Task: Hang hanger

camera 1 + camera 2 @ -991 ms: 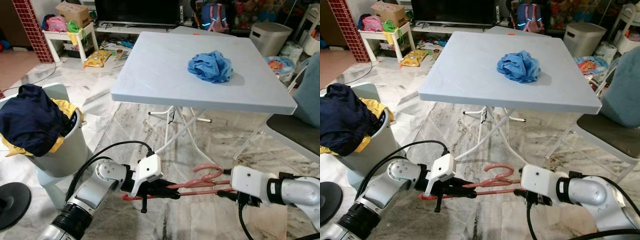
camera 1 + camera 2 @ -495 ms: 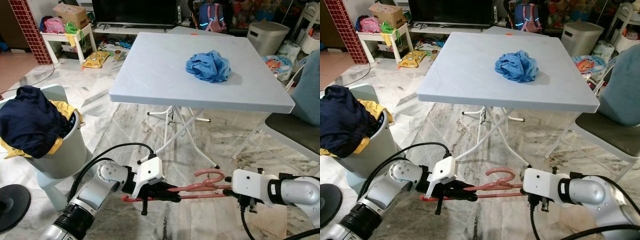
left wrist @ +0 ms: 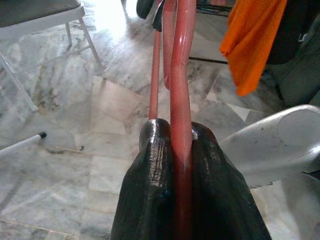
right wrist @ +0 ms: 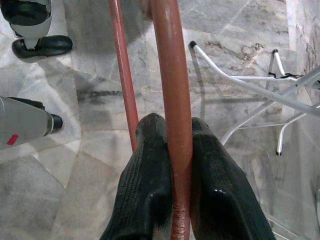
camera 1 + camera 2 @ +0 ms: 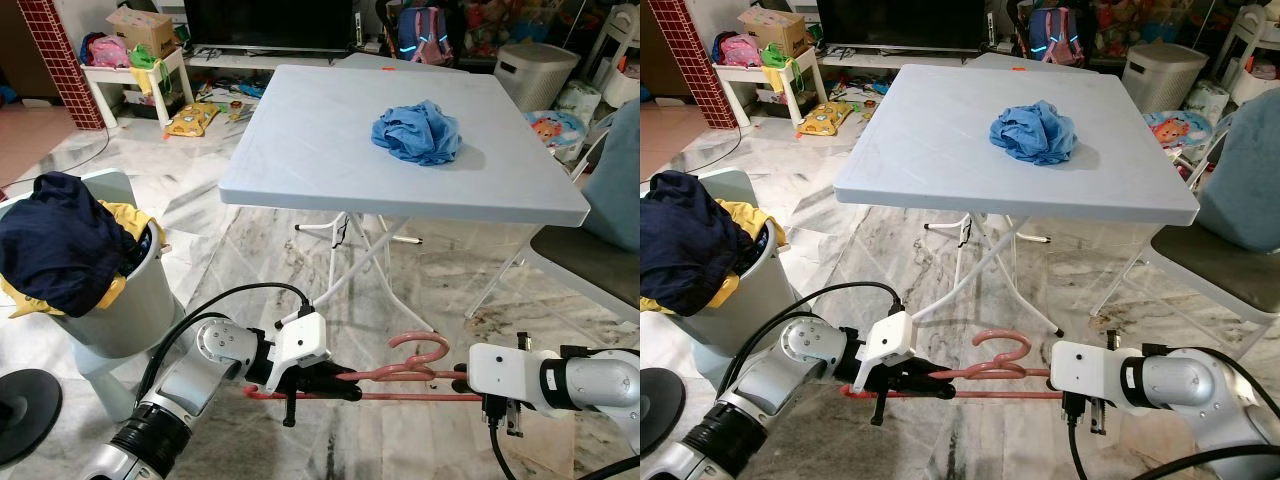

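Spanning level between both claws, pink hanger point(image 5: 400, 372) sits low over the marble floor. Left claw point(image 3: 181, 150) and right claw point(image 4: 172, 135) each clamp its bar; hook points up.

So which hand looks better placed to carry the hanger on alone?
Probably the right hand: it clamps the pink hanger beside its hook, while the left hand clamps the far shoulder.

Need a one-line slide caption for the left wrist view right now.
Left gripper clamped on the pink hanger above marble floor, orange cloth hanging beyond.
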Available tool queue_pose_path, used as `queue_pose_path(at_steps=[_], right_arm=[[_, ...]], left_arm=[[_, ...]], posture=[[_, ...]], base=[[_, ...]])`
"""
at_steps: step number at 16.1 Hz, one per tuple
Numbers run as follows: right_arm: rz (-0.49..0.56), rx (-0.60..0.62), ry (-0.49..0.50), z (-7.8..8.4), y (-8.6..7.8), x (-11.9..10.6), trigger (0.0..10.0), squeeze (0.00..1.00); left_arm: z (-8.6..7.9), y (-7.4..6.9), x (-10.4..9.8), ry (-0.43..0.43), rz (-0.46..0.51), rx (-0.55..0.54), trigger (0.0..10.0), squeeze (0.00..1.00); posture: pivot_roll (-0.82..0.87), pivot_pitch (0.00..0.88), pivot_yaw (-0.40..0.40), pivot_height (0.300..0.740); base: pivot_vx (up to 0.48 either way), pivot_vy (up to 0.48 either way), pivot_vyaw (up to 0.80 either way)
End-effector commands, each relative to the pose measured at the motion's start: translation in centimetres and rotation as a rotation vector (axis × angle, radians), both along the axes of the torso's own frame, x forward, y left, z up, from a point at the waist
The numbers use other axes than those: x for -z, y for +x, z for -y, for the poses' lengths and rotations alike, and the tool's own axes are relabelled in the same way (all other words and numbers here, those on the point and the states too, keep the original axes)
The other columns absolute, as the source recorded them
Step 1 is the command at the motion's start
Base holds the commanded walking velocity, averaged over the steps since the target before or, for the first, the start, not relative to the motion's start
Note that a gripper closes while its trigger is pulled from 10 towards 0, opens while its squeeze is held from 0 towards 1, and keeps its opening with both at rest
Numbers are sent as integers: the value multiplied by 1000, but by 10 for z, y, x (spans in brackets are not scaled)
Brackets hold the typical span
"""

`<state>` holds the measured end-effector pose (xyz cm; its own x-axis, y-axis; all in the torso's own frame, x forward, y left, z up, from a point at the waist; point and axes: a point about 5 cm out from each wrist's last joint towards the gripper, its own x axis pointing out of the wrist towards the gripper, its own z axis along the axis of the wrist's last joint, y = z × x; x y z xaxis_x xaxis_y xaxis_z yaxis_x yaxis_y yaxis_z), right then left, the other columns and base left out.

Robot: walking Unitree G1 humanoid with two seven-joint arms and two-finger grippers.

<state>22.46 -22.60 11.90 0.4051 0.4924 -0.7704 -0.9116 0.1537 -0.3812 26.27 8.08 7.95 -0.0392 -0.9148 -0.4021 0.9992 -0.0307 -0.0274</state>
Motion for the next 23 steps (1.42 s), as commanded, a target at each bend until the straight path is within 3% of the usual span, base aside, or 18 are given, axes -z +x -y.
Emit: queue_pose_path(at_steps=[1, 2, 6, 7, 9, 11, 12, 13, 14, 15, 17, 20, 21, 23], right_arm=[[16, 21, -7, 6, 4, -6, 0, 0], [14, 26, -14, 8, 3, -5, 0, 0], [24, 53, -109, 21, 3, 0, 0, 0], [40, 92, -168, 32, 3, 5, 0, 0], [59, 138, -205, 39, 5, 10, 0, 0], [94, 220, -197, 44, 8, 16, 0, 0], [110, 294, -187, 49, 7, 21, 0, 0], [108, 359, -147, 51, 4, 25, 0, 0], [101, 498, -45, 51, -1, 31, 0, 0], [95, 586, 23, 51, -5, 34, 0, 0], [128, 930, 240, 50, -19, 45, 0, 0], [175, 1188, 386, 48, -29, 54, 0, 0], [233, 1331, 466, 45, -35, 55, 0, 0], [243, 1381, 496, 43, -37, 54, 0, 0]], left_arm=[[2, 3, -1, 20, 41, 8, 10000, 341], [3, 7, -3, 1, 52, -20, 10000, 1000], [8, 20, -17, -71, 93, -104, 10000, 1000], [11, 23, -30, -96, 170, -117, 10000, 1000], [14, 22, -44, -138, 232, -110, 10000, 1000], [15, 24, -53, -221, 183, -198, 10000, 1000], [11, 30, -51, -249, 168, -313, 10000, 1000], [8, 34, -49, -267, 173, -414, 10000, 1000], [2, 41, -43, -286, 164, -590, 10000, 1000], [-2, 42, -39, -288, 161, -670, 10000, 1000], [-15, 43, -24, -266, 184, -890, 10000, 1000], [-21, 42, -21, -257, 192, -975, 10000, 1000], [-22, 45, -19, -253, 174, -1013, 10000, 1000], [-23, 46, -18, -250, 164, -1030, 10000, 1000]], posture=[[-33, 0, -8, 740], [-33, 0, -9, 740], [-33, 0, -13, 740], [-35, 0, -16, 740], [-33, 0, -17, 740], [-22, 0, -17, 740], [-15, 0, -19, 740], [-14, 0, -22, 740], [-11, 0, -26, 740], [-12, 0, -33, 740], [-17, 0, -34, 740], [-22, 0, -27, 740], [-33, 0, -19, 740], [-36, 0, -18, 740]], base=[[0, 0, 0], [0, 0, 0], [0, 0, 0], [0, 0, 0], [0, 0, 0], [0, 0, 0], [0, 0, 0], [0, 0, 0], [0, 0, 0], [0, 0, 0], [0, 0, 0], [0, 0, 0], [0, 0, 0], [0, 0, 0]])
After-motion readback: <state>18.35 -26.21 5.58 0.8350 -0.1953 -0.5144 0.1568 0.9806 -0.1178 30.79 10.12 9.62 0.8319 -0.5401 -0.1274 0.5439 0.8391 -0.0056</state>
